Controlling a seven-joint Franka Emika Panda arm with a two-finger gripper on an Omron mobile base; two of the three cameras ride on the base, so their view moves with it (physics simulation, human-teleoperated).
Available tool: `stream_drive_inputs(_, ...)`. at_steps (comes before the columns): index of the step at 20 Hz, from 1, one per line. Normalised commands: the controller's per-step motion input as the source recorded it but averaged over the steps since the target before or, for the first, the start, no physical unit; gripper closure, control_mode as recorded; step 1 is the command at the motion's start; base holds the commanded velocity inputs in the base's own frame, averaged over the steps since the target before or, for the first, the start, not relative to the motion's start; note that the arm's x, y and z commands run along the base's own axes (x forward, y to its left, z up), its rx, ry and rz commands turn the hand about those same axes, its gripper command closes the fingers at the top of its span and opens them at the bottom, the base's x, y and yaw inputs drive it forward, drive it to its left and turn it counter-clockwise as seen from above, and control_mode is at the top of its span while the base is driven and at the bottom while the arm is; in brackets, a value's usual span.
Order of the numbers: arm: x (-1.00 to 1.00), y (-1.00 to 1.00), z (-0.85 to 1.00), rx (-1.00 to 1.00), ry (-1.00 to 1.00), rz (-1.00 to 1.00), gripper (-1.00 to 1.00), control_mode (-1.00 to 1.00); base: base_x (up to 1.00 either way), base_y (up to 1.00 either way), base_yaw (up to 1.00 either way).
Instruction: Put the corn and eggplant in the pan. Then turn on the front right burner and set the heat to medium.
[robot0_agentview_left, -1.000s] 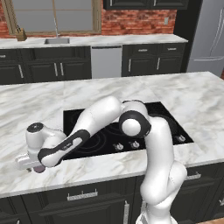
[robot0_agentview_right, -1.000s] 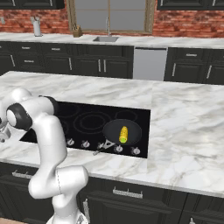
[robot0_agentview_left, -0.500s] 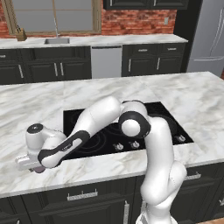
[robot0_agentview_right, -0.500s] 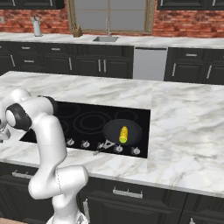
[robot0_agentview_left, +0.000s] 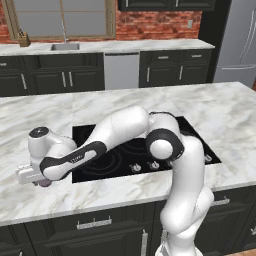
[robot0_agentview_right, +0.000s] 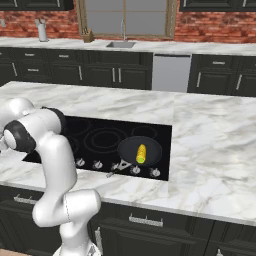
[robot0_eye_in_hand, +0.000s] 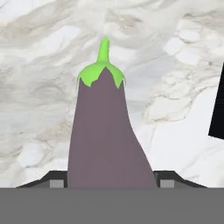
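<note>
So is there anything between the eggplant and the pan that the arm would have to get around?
Nothing visible. The eggplant sits between the hand's fingertips over the marble counter, left of the cooktop. The pan holds only the corn, and the burners between look bare.

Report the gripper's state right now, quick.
Gripper: closed on the eggplant, a finger at each side of its wide end, over the marble counter.
</note>
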Motion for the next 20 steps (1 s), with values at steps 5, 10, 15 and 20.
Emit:
stream_drive_inputs(5, 0.07, -0.56, 0.62, 0.01, 0.00, 0.03, 1.00, -1.00, 0.00, 0.00, 0.00)
stream_drive_inputs(10, 0.19, -0.87, 0.53, 0.00, 0.00, 0.06, 1.00, -1.00, 0.00, 0.00, 0.00)
stream_drive_inputs(15, 0.40, -1.00, 0.31, 0.02, 0.01, 0.18, 1.00, -1.00, 0.00, 0.00, 0.00)
stream_drive_inputs(20, 0.48, -1.00, 0.01, 0.06, 0.00, 0.21, 1.00, -1.00, 0.00, 0.00, 0.00)
